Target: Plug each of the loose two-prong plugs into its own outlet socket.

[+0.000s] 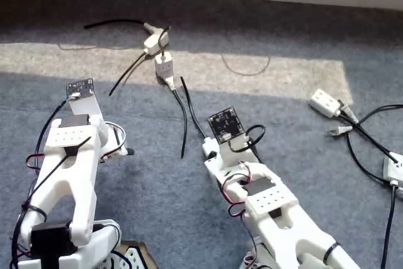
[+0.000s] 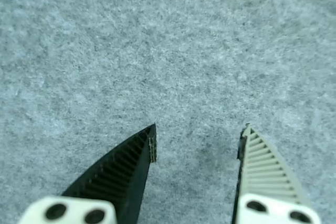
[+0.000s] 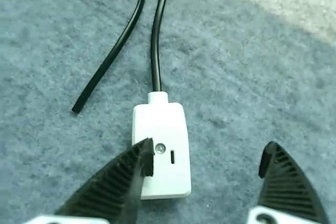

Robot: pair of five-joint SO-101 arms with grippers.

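Observation:
My right gripper (image 3: 207, 156) is open and hangs low over a white outlet block (image 3: 160, 145) with a black cord (image 3: 155, 51); one black finger (image 3: 126, 182) overlaps the block's near corner. In the high view that block (image 1: 210, 148) peeks out just ahead of the right arm (image 1: 264, 200). My left gripper (image 2: 199, 137) is open over bare carpet, with nothing between its fingers. The left arm (image 1: 72, 149) stands at the left. Far back lie a white socket (image 1: 164, 65) and a white plug (image 1: 153, 41) close together. At the right are another white socket (image 1: 324, 102) and a loose plug (image 1: 337, 131).
A loose black cable end (image 3: 105, 66) lies beside the block's cord. A third white block (image 1: 393, 169) sits at the right edge among black cords (image 1: 365, 149). A thin wire loop (image 1: 245, 67) lies on the sunlit strip of grey carpet (image 1: 151, 206).

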